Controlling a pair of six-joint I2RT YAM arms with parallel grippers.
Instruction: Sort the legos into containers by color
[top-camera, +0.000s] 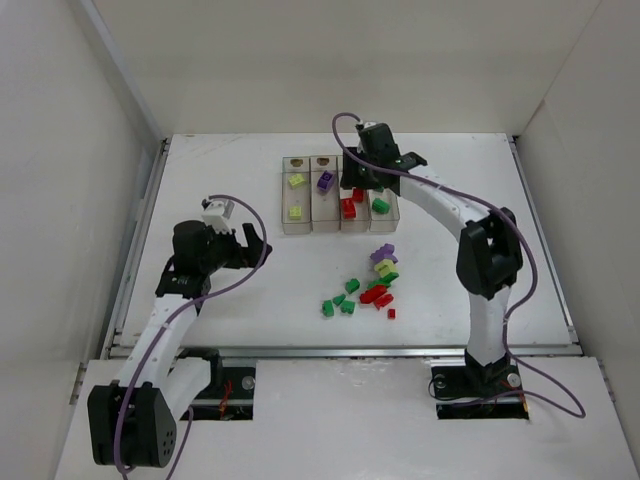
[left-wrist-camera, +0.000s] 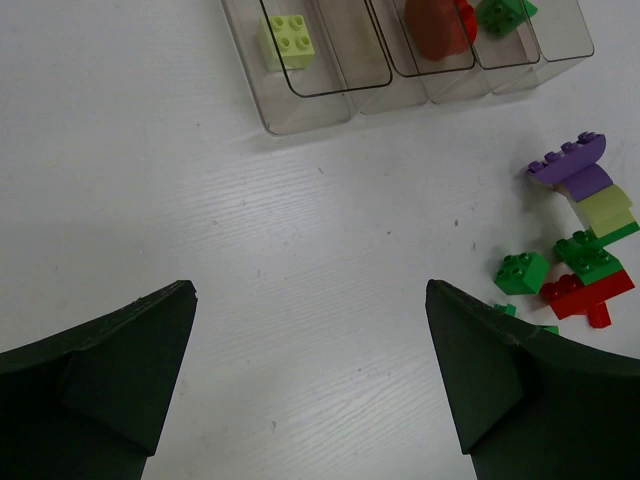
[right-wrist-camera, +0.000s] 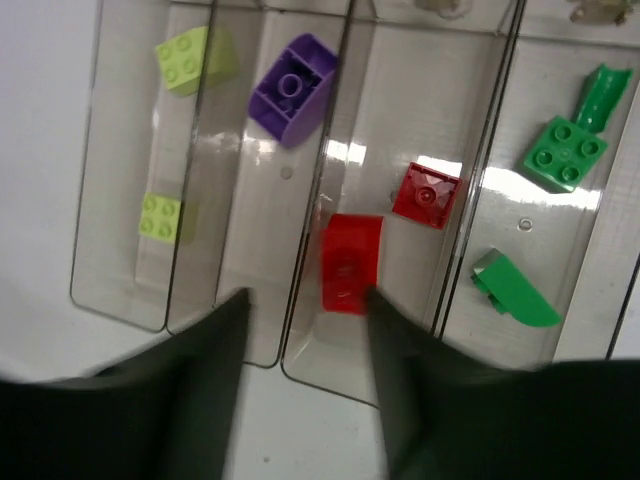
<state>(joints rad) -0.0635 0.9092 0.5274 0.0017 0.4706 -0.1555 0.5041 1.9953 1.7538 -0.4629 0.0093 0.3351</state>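
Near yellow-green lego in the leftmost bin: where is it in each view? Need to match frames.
Top external: yellow-green lego sits upper centre, at the near end of the leftmost bin.
Left wrist: top edge, left of centre, in the same bin.
Right wrist: left side, mid-height, in the same bin.
Shared landmark: the red lego two bins to its right shows in all three.

Four narrow clear plastic bins (right-wrist-camera: 240, 200) are holding two pale yellow-green plastic bricks (right-wrist-camera: 195, 60), one purple brick (right-wrist-camera: 292, 88), two red bricks (right-wrist-camera: 427, 195) and three green pieces (right-wrist-camera: 562, 152); the loose bricks (top-camera: 372, 280) are lying too clustered to count.
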